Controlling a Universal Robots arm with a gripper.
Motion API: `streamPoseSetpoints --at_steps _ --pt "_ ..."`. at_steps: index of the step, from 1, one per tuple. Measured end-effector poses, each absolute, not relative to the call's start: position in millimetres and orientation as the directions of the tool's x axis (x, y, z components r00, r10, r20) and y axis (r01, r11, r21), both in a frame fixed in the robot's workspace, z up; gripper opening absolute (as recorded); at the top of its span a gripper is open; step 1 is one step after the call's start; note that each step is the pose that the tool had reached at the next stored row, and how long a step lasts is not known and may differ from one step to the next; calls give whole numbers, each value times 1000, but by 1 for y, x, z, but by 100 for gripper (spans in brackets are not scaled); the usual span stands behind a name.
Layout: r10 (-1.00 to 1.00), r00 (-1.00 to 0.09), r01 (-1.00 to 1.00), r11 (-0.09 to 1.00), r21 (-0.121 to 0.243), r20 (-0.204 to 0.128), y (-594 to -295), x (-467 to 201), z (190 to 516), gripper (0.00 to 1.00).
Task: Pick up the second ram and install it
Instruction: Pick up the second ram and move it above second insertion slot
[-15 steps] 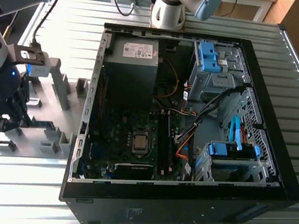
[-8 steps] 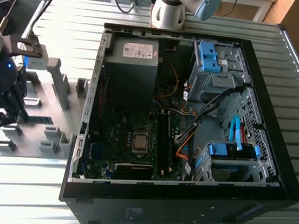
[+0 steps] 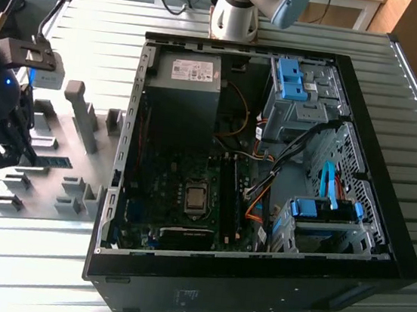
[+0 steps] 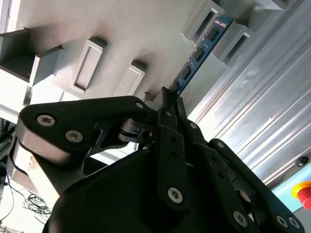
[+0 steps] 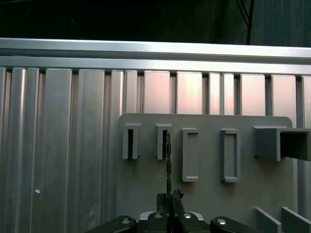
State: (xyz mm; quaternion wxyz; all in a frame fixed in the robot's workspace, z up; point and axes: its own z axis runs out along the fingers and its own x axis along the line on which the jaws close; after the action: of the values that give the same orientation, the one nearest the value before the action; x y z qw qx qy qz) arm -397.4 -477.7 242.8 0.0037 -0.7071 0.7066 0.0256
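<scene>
Now gripper (image 4: 169, 98) clamping ram (image 4: 198, 52) end, ram held up clear of holder blocks (image 4: 238, 41); open case (image 3: 253, 291) lying at 3 o'clock of them, exterior view.

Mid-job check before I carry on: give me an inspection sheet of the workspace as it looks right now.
Surface: ribbed metal table; grey fixture plate lies on it at the exterior view's left.
Job's things: second ram stands on edge, far end free above grey holder blocks, lifted out.
Clutter: empty holder frames on the plate.
Tool: tool shut on the ram's near end.
Cables: orange and black wires inside the open computer case.
Surroundings: arm's base beyond the case in the exterior view; wooden furniture and loose cables in the background.
</scene>
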Motion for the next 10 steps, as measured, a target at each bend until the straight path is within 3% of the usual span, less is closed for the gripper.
streamPoseSetpoints --at_steps 10 --pt "-999 0 -1000 -1 31 -42 -478 -397 246 14"
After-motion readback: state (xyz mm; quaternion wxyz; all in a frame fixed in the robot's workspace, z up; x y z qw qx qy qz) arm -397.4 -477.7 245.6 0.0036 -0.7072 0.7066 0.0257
